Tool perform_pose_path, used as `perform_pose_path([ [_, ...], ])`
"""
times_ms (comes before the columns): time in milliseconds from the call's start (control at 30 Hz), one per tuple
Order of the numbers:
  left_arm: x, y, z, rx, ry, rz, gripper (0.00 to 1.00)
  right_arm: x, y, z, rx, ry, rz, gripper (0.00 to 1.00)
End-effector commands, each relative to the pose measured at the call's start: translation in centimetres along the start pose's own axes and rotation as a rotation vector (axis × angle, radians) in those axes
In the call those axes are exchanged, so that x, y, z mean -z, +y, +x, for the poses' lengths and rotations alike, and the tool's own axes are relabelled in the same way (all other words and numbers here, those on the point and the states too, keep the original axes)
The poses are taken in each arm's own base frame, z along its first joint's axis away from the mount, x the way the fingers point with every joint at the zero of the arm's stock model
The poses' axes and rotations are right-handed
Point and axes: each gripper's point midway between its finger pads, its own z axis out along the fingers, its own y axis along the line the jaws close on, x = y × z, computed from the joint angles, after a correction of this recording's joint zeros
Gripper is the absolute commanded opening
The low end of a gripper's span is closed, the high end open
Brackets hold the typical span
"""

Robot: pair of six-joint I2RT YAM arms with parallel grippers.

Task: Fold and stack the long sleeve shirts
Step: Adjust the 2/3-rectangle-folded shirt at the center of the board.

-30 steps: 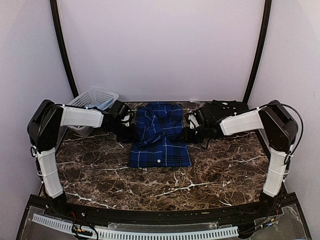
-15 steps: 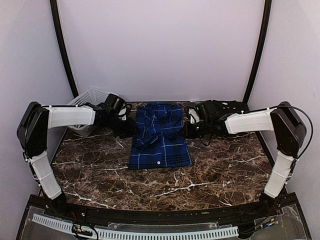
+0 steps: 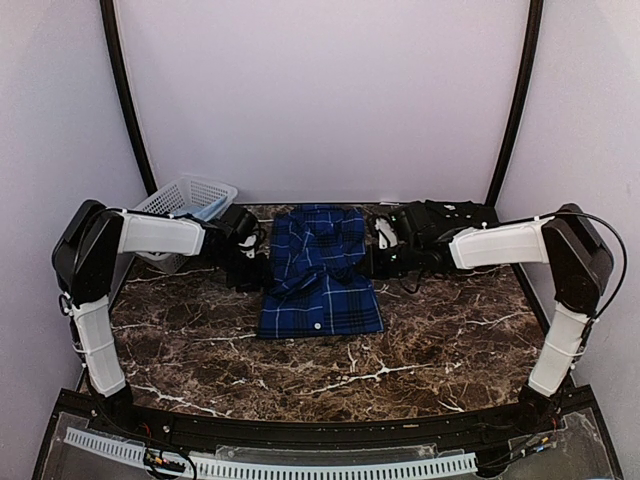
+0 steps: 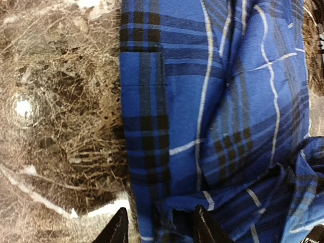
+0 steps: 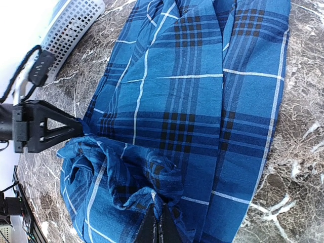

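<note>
On the worktop (image 3: 430, 350), far middle, right end effector (image 5: 159, 229) pinching the plaid shirt (image 3: 322, 285), left end effector (image 4: 161, 218) spread astride its left edge: close left, then lift evenly.

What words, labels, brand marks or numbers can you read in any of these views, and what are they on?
None: no readable text in any view.
The plaid shirt shows only its checked pattern; no tag or label is visible.
The black shirt, the basket and the table show no lettering either.
</note>
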Motion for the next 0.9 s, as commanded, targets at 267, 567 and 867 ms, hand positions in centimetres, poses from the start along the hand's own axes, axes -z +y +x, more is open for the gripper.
perform_pose_path([
  [267, 1.0, -1.0, -2.2, -0.027, -0.037, -0.013, 0.32, -0.6, 0.9, 0.6, 0.008, 0.005, -0.014, 0.0],
  [567, 1.0, -0.3, -2.2, -0.034, -0.019, -0.066, 0.26, -0.7, 0.8, 0.6, 0.008, 0.004, -0.012, 0.0],
  [867, 0.2, -0.7, -1.5, -0.04, 0.004, -0.065, 0.26, -0.7, 0.8, 0.7, 0.009, 0.005, -0.013, 0.0],
])
